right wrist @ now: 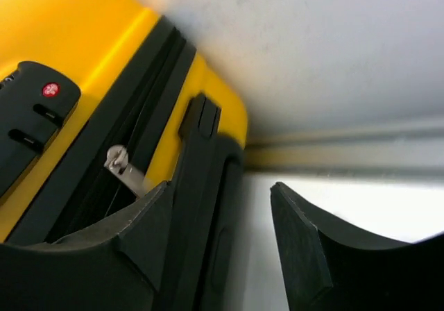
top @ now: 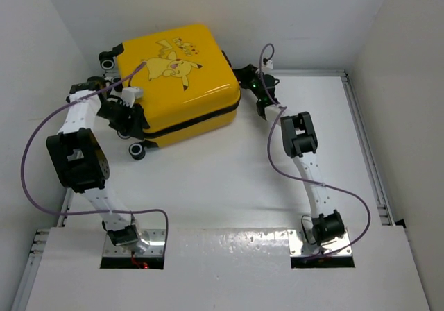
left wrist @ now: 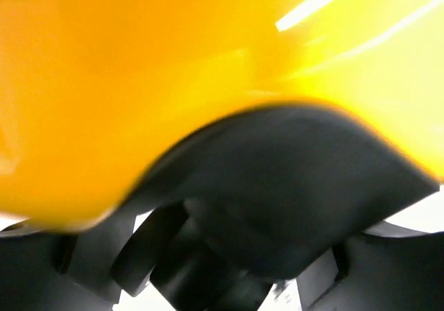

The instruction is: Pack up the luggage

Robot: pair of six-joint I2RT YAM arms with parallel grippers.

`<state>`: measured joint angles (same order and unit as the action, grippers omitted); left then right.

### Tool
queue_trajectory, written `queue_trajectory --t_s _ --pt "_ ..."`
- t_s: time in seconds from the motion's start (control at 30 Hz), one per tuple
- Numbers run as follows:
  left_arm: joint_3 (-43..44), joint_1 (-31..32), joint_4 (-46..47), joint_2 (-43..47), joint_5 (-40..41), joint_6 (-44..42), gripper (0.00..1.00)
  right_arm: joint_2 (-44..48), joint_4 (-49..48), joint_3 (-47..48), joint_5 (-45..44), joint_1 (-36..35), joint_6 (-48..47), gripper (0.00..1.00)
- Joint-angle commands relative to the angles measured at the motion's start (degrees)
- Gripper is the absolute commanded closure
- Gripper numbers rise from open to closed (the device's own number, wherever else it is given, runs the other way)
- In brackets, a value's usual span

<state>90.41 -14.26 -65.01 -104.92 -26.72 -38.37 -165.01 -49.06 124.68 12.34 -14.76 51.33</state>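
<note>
1. The suitcase (top: pixel 177 75) lies flat and shut at the far left of the table (top: pixel 229 179), cartoon side up, with its wheels (top: pixel 137 150) along the left edge
2. The left gripper (top: pixel 130 114) is pressed close against the near left side by a wheel. Its own camera is blurred, showing only yellow shell and black wheel housing, but the gripper is wide open, not gripping
3. The right gripper (right wrist: pixel 220 191) sits at the right side of the case, fingers spread and holding nothing, just beside the silver zipper pull (right wrist: pixel 123 166) and the black lock (right wrist: pixel 31 110)
4. The shell looks stiff, glossy and probably slippery, so pinching the smooth yellow faces seems poor
5. The zipper pull, seam edge or wheel housings look like better holds
6. The case is likely light, so it may slide when pushed unless the other arm braces it
</note>
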Motion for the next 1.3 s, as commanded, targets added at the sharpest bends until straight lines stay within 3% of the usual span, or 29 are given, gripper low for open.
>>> queue_trajectory --t_s 0.0,0.07,0.2,0.33,0.53,0.7,0.8,0.9,0.97,1.03,1.1,1.13,1.17,1.2,1.23,1.27 --pt "-2.07 -3.21 41.54 -3.63 -12.24 21.73 0.19 7.23 1.07 -4.17 15.15 -0.44 12.91 0.4" --pt "-6.98 -3.84 44.08 1.19 -17.03 23.07 0.0 9.34 -1.45 -9.7 22.45 -1.32 16.76 0.37" --pt "-16.91 -4.55 44.89 10.42 -21.08 23.6 0.0 16.89 -6.48 -22.95 32.38 -3.95 23.18 0.36" --pt "-25.09 1.75 35.94 15.97 -17.34 12.72 0.22 24.97 -14.1 -35.89 39.86 -7.72 25.13 0.36" --pt "-28.8 7.31 24.95 20.72 -14.5 -0.79 0.59 38.59 -22.83 -58.82 46.8 -11.16 21.19 0.35" --pt "-31.34 11.27 15.81 25.02 -15.91 -10.74 0.71 46.78 -28.63 -67.02 53.12 -14.49 19.33 0.35" --pt "-32.66 12.67 5.21 27.57 -17.49 -17.94 0.74 52.15 -32.23 -74.47 56.46 -17.13 18.54 0.34" --pt "-33.9 13.29 -1.24 29.86 -18.1 -24.9 0.74 58.38 -36.28 -81.85 57.79 -18.98 17.58 0.32" --pt "-34.42 13.29 -6.86 32.58 -18.1 -29.38 0.68 63.92 -35.93 -88.09 58.85 -19.77 14.96 0.32" --pt "-34.42 13.29 -9.52 36.6 -16.97 -31.5 0.39 70.3 -29.82 -93.53 58.68 -19.87 11.35 0.32" --pt "-32.67 13.29 -9.52 40.22 -16.26 -30.71 0.21 75.94 -17.88 -95.5 56.76 -19.6 3.54 0.31" --pt "-31.62 12.6 -8.82 42.15 -16.26 -30.02 0.19 80.33 -12.78 -97.24 56.13 -18.99 -8.32 0.31" --pt "-30.39 12.07 -8.21 45.39 -16.26 -28.53 0.16 82.37 4.24 -97.52 54.04 -18.81 -12.7 0.3" --pt "-27.34 11.28 -8.2 46.81 -15.65 -27.47 0.14 87.18 11.37 -97.44 52.37 -17.94 -17.53 0.3" --pt "-25.39 11.27 -7.59 48.05 -15.64 -26.76 0.1 89.23 17.62 -96.39 46.95 -16.97 -31.24 0.3" --pt "-23.55 10.75 -6.89 49.19 -15.12 -25.1 0.09 93.68 33.26 -95.25 45.42 -16.27 -34.34 0.29"
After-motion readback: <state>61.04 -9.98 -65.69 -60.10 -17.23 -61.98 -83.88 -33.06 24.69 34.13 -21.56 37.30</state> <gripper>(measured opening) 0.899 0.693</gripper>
